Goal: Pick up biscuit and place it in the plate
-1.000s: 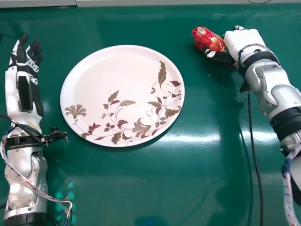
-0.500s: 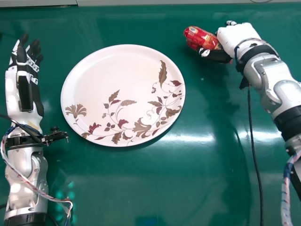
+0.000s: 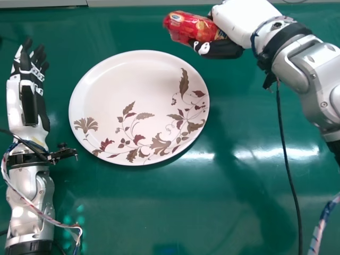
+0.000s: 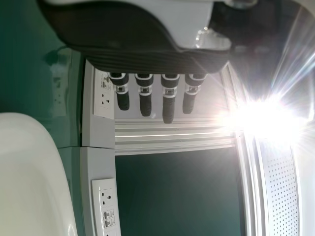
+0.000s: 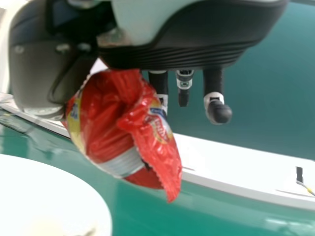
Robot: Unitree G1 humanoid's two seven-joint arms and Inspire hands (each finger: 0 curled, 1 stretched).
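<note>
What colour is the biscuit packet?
The biscuit packet is mostly red; the right wrist view shows it best.

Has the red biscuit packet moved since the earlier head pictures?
Yes. In the head view, the red biscuit packet has moved left, nearer to the plate.

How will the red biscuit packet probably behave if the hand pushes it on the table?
The biscuit packet may slide easily, as its wrapper looks glossy. Its long, rounded shape suggests it could roll on the table. The crinkled end looks thin and would probably bend.
</note>
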